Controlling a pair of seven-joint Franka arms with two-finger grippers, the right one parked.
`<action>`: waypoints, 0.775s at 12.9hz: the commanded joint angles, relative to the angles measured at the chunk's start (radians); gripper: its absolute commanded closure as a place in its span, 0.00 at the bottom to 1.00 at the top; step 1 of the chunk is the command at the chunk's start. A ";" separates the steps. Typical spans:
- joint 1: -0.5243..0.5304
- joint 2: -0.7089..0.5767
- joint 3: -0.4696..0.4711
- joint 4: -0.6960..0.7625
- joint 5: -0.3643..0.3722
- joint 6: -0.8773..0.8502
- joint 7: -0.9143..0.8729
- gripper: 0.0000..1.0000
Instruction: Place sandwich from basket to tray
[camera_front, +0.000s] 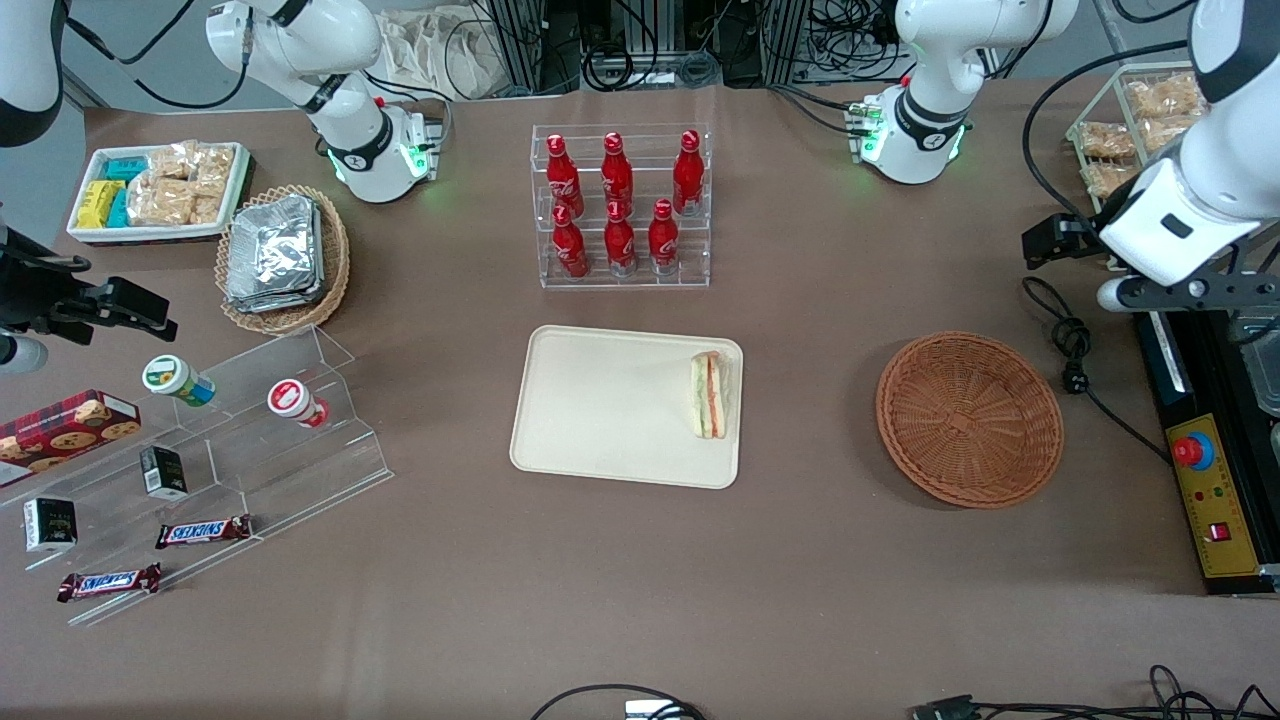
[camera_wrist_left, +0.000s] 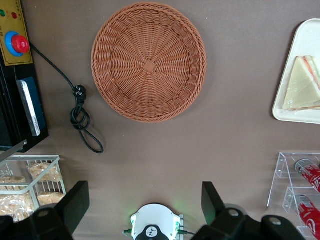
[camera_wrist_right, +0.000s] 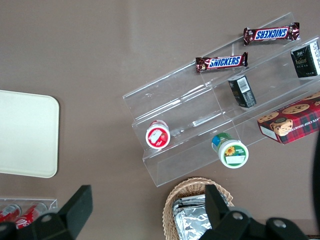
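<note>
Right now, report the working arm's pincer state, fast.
Left pincer: open, holding nothing, raised over bare table near the basket. The sandwich lies on the tray.

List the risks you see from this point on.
The sandwich lies on the tray hard against its rim nearest the basket; a bump may tip it off. The open end effector, raised above the table, hangs near the snack rack and the loose cable, so a careless retreat might snag either.
</note>
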 joint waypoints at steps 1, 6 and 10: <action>-0.021 -0.066 0.025 -0.076 -0.013 0.039 0.013 0.01; -0.061 -0.059 0.091 -0.072 -0.027 0.050 0.013 0.00; -0.061 -0.032 0.091 -0.046 -0.036 0.055 0.012 0.00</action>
